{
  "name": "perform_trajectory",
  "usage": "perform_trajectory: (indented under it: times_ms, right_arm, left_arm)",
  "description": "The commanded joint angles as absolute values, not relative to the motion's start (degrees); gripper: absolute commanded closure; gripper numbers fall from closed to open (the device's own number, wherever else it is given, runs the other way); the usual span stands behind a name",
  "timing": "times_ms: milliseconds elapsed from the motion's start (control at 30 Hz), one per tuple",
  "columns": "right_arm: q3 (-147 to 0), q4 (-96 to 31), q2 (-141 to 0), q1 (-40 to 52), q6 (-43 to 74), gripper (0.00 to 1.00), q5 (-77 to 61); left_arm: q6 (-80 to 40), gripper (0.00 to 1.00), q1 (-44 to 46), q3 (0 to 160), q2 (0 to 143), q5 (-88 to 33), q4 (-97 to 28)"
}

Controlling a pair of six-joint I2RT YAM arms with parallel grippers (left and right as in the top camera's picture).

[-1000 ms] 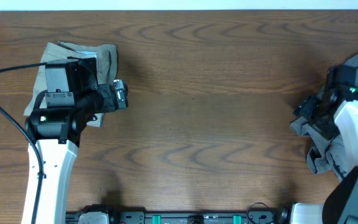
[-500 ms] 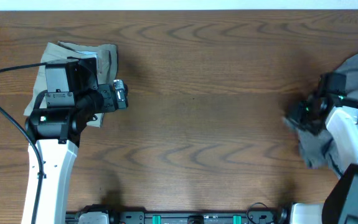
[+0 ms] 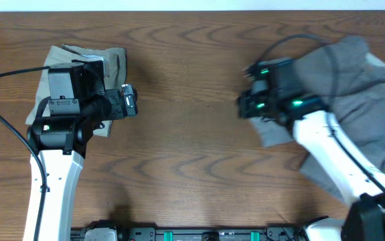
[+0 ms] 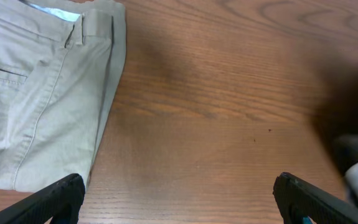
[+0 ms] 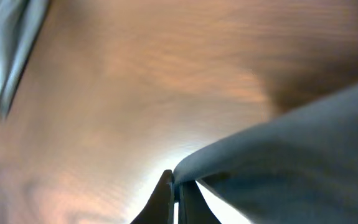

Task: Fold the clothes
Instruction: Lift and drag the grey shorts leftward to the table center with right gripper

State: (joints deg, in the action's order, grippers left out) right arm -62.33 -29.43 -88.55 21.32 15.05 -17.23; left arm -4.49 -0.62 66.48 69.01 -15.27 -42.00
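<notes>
The medium-grey, wrinkled cotton shorts (image 3: pixel 366 100) lie on the right part of the brown wooden table (image 3: pixel 192 167). They make a loose heap that spreads from the right gripper (image 5: pixel 175 185) toward the right edge. The two fingers of this gripper are pressed together on a fold at the left border of the grey cloth, so all the mass of the garment is to the right of the tool. The left gripper (image 4: pixel 179 205) hangs with its fingers wide apart, holding nothing, beside the folded beige cotton shorts (image 4: pixel 42 93) at the far left, well apart from the grey ones. I judge that the right arm is clearly the nearer one, and bare wood lies between the two garments.
</notes>
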Motion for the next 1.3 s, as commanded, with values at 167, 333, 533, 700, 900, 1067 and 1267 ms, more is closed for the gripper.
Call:
perform_trajectory:
  times_ms: [167, 333, 533, 700, 900, 1067, 1267]
  right_arm:
    - [-63.1, -29.5, -89.5, 37.7, -2.4, 0.99, -25.0]
    - [-63.1, -29.5, -84.3, 34.8, -0.6, 0.87, -15.0]
    - [-63.2, -26.9, -79.4, 19.5, 15.8, 0.33, -6.6]
    - [-63.2, -23.1, -84.3, 5.1, 26.1, 0.34, -8.5]
    - [-63.2, -6.9, -98.4, -2.9, 30.7, 0.28, -8.2]
    - [-63.3, 3.0, -108.1, -6.1, 42.8, 0.28, -8.3]
    - [-64.9, 9.7, -116.7, -4.8, 53.4, 0.27, -5.5]
  left_arm:
    - [-4.6, 0.02, -0.4, 67.6, 68.8, -15.8, -41.5]
    - [-4.6, 0.02, -0.4, 67.6, 68.8, -15.8, -40.5]
    - [-4.9, 0.02, -0.4, 67.6, 68.8, -16.1, -40.2]
    - [-4.8, 0.02, -0.4, 67.6, 68.8, -16.1, -40.2]
    - [-4.8, 0.02, -0.4, 67.6, 69.0, -16.0, -40.0]
    - [-4.8, 0.02, -0.4, 67.6, 69.0, -16.2, -40.2]
    - [-4.8, 0.02, -0.4, 67.6, 69.0, -16.5, -39.9]
